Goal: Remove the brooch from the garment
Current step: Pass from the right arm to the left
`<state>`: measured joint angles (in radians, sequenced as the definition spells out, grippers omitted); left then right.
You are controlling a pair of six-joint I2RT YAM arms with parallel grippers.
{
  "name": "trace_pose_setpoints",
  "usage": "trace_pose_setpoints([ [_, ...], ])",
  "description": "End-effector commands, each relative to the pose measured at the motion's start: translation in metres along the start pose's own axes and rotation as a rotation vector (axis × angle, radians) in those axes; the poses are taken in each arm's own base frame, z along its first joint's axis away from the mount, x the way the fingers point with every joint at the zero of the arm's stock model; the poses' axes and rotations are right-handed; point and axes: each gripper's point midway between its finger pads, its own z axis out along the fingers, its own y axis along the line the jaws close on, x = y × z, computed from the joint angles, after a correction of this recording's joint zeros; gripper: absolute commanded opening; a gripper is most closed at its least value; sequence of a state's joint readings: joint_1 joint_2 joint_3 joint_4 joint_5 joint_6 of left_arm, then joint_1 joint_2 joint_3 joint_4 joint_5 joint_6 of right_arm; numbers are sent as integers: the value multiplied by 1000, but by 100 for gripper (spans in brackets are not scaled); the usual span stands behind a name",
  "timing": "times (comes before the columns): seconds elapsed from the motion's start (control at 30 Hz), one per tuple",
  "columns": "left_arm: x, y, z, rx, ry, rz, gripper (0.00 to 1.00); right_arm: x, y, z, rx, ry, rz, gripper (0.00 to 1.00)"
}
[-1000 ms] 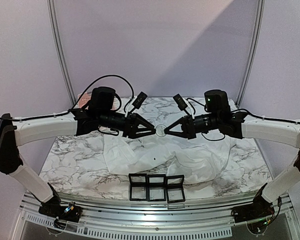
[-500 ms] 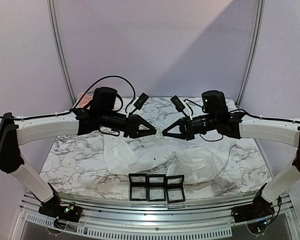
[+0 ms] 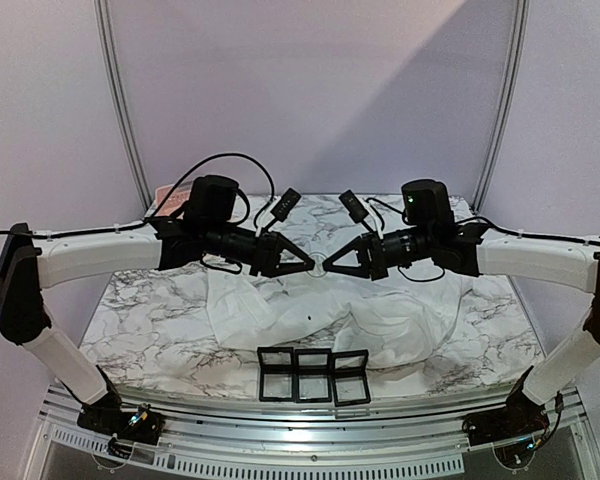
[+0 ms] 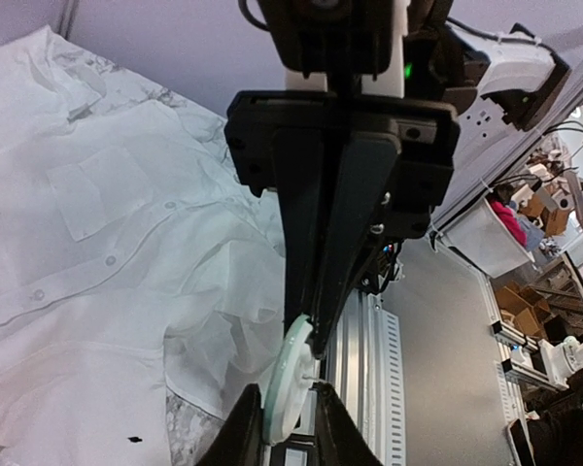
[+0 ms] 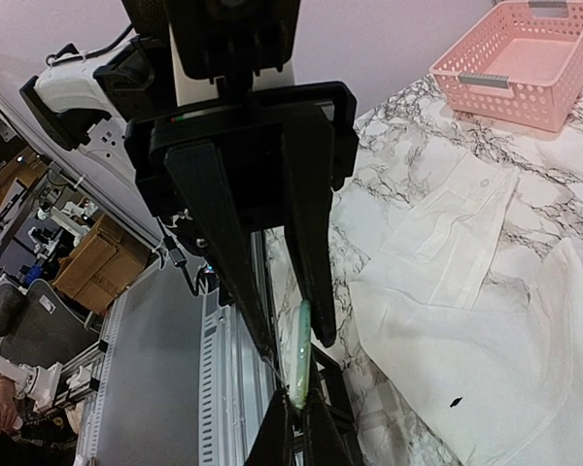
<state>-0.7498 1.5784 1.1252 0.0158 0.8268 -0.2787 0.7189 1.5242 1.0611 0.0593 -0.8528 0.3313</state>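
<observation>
The brooch [image 3: 320,264] is a round pale green disc held in the air between my two grippers, above the white garment [image 3: 310,320] spread on the marble table [image 3: 150,320]. My right gripper [image 3: 329,266] is shut on one edge of the disc. In the right wrist view the brooch [image 5: 299,359] stands edge-on with the right gripper [image 5: 299,408] pinching its lower rim. My left gripper [image 3: 311,265] meets it from the other side. In the left wrist view the left gripper [image 4: 287,413] has a finger against each face of the brooch [image 4: 287,379]. The brooch is clear of the garment [image 4: 97,243].
Three black open display boxes [image 3: 313,373] sit in a row at the garment's near edge. A pink basket [image 5: 525,63] stands at the far left corner of the table, partly behind the left arm in the top view. A small dark speck [image 3: 311,320] lies on the garment.
The left gripper's jaws have narrowed from wide apart to closing on the brooch. The right gripper has kept its grip, and both arms have edged slightly towards each other.
</observation>
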Motion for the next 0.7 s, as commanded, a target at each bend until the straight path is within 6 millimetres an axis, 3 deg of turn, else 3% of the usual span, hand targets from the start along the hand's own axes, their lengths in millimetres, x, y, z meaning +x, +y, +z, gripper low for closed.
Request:
trace_pose_setpoints([
  [0.0, 2, -6, 7, 32, 21, -1, 13, -4, 3, 4, -15, 9, -11, 0],
  [0.17, 2, -6, 8, 40, 23, -3, 0, -3, 1, 5, -7, 12, -11, 0],
  [0.37, 2, -8, 8, 45, 24, -1, 0, -6, -1, 2, 23, -10, -24, 0],
  [0.43, 1, -7, 7, 37, 20, 0, 0, -8, -2, 1, 38, -22, -29, 10],
  [0.53, -4, -5, 2, 4, -6, 9, 0, -12, -3, -3, 63, -47, -41, 33],
  [0.67, -16, 1, -11, -40, -81, 3, 0, -20, -1, -12, 106, -97, -69, 53],
])
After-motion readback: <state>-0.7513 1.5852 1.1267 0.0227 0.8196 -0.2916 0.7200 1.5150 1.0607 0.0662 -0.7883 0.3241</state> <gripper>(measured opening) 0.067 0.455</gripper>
